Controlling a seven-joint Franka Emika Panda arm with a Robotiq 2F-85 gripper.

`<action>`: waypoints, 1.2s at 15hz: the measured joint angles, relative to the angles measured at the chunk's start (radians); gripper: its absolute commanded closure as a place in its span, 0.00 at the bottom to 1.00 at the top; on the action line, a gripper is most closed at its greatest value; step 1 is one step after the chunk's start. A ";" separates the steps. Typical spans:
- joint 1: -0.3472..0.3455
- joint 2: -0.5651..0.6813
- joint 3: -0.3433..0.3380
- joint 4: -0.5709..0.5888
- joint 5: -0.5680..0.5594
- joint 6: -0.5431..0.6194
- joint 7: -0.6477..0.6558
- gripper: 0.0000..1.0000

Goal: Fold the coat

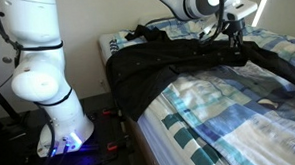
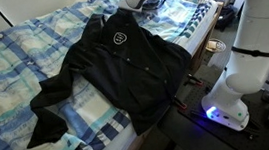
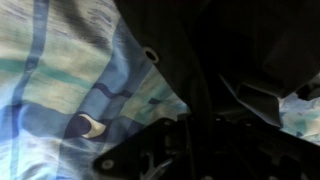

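1 coat (image 2: 124,71) spread on bedspread (image 2: 12,58), sleeve (image 2: 43,113) trailing at 8 o'clock. 1 gripper (image 1: 228,31) near collar (image 2: 115,20), 12 o'clock; it is shut. Risk: I pinch bedspread too, dragging both.

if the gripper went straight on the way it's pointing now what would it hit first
Most likely the black coat: in an exterior view the gripper points down over it. Depth is unclear, and the wrist view shows the blue-and-white bedspread right beside the coat's edge.

Blue-and-white checked bedspread (image 2: 12,58) lies spread out, seemingly somewhat rumpled.
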 measured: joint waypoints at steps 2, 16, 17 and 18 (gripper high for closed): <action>0.051 -0.013 0.018 0.006 -0.106 -0.012 0.045 1.00; 0.216 0.146 0.194 0.125 -0.380 -0.235 0.081 0.36; 0.211 0.153 0.198 0.137 -0.342 -0.235 0.064 0.28; 0.205 0.156 0.201 0.151 -0.298 -0.235 0.046 0.21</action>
